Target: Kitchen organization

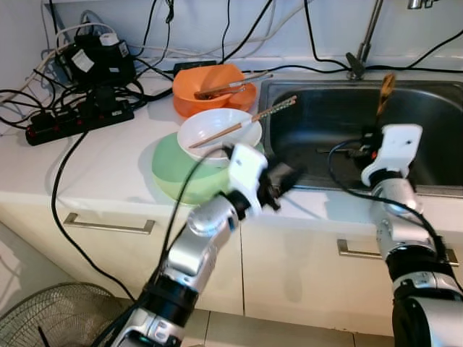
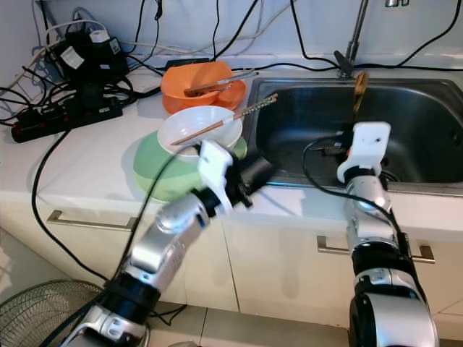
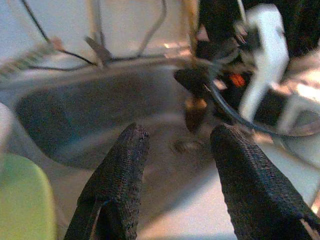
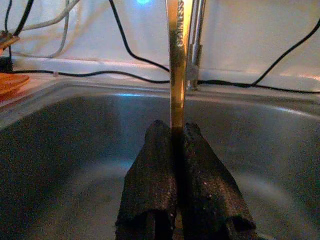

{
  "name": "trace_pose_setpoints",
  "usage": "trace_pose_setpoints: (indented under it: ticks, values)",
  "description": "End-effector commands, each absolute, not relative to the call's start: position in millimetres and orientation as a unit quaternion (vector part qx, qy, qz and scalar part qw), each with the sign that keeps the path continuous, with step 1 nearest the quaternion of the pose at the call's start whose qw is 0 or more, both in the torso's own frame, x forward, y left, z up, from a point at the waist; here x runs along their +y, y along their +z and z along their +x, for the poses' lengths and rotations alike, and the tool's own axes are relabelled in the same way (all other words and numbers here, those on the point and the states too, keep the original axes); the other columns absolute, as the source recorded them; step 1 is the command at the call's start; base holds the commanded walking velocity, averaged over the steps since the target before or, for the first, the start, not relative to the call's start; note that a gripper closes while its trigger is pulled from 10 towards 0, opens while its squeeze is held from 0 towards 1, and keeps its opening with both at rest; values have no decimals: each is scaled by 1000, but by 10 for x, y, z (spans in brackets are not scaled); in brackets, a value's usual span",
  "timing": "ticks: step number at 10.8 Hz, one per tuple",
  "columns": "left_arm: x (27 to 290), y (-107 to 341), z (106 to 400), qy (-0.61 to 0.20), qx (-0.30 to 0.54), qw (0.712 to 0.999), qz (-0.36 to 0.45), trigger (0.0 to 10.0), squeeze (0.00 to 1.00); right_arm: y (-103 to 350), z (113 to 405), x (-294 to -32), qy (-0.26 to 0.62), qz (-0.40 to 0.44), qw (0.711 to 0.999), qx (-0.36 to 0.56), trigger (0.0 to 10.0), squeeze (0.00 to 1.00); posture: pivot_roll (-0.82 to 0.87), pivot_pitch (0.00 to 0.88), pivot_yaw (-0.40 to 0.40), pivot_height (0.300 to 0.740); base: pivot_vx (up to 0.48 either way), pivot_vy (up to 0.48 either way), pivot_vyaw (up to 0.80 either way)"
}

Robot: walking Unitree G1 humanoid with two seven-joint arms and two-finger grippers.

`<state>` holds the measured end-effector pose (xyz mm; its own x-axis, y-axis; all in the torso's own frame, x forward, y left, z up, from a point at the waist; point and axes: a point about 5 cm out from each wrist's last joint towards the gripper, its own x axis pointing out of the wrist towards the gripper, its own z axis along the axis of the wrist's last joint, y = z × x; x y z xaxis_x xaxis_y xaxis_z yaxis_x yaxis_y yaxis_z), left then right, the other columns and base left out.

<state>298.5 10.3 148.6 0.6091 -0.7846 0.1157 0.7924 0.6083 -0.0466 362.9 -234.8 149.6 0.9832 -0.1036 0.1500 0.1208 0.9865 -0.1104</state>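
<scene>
My right gripper (image 4: pixel 175 131) is shut on the handle of a gold metal spoon (image 4: pixel 179 50), holding it upright over the steel sink (image 1: pixel 340 119). In the left eye view the spoon (image 1: pixel 385 88) rises above that gripper (image 1: pixel 376 130). My left gripper (image 1: pixel 284 178) is open and holds nothing, its fingers (image 3: pixel 122 165) spread over the counter's front edge beside the sink's left corner. A white bowl (image 1: pixel 217 130) with chopsticks (image 1: pixel 249 119) across it sits on a green plate (image 1: pixel 177 177). Behind them an orange bowl (image 1: pixel 206 87) holds a utensil.
A faucet (image 1: pixel 364 40) stands behind the sink. A black power strip (image 1: pixel 79 119) and tangled cables lie at the counter's back left, and one cable hangs over the front edge. Cabinet handles (image 1: pixel 108 225) run below. A fan (image 1: pixel 51 318) stands on the floor at left.
</scene>
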Motion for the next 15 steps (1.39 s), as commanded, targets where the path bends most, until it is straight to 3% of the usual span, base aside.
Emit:
trace_pose_setpoints:
  ticks: [1, 11, 12, 14, 15]
  values:
    - [92, 1429, 2965, -450, -29, 892, -31, 10000, 0, 1562, 3673, -2301, -51, -68, 993, -84, 10000, 0, 29, 0, 105, 740, 0, 0, 0]
    - [96, 1269, 2922, -451, 1, 892, 13, 10000, 0, 1440, 3714, -2309, -52, -75, 995, -51, 10000, 0, 53, 0, 96, 740, 0, 0, 0]
    - [95, 1264, 2925, -451, 2, 892, 15, 10000, 0, 1438, 3715, -2308, -51, -73, 995, -51, 10000, 792, 53, 0, 93, 740, 0, 0, 0]
    - [92, 1260, 2924, -451, 2, 892, 16, 10000, 0, 1435, 3714, -2310, -51, -72, 995, -51, 10000, 796, 53, 0, 93, 740, 0, 0, 0]
    - [95, 1255, 2923, -451, 3, 892, 16, 10000, 0, 1426, 3712, -2301, -50, -72, 995, -49, 10000, 741, 52, 0, 93, 740, 0, 0, 0]
